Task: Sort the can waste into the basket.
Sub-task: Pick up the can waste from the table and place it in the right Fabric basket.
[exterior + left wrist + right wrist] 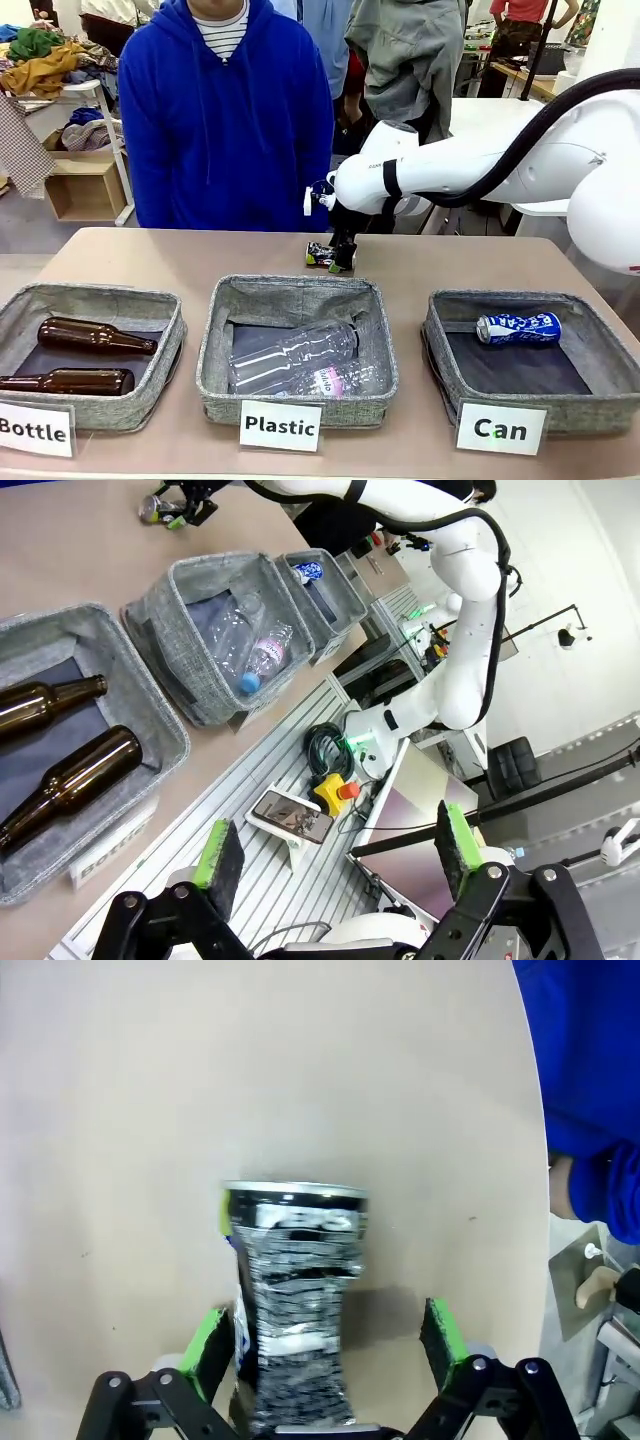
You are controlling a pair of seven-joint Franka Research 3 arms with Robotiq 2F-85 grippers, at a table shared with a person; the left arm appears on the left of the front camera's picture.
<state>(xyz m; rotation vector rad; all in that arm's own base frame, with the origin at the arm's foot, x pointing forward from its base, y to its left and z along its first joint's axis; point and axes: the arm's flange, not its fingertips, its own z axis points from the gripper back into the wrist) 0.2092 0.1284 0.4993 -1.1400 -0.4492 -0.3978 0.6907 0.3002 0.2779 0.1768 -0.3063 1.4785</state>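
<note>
- Done: blue-and-white can [518, 328] lying in "Can" basket [598, 408].
- Left: dented black can [295, 1300] on tabletop [150, 255], between wide-open right claw [325, 1355] fingers, ungripped.
- Left claw [335, 855] wide, empty.

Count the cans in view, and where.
2. Blue and white can lies in the Can basket; black dented can lies on the table between the right gripper's open fingers. None seems hidden.

On my front feed, two brown glass bottles [95, 337] lie in the grey bin [20, 310] carded "Bottle" [35, 428]. Clear plastic bottles [295, 355] fill the middle bin [215, 340] carded "Plastic" [281, 425]. A person in a blue hoodie [225, 130] stands across the tan worktop [150, 262].
</note>
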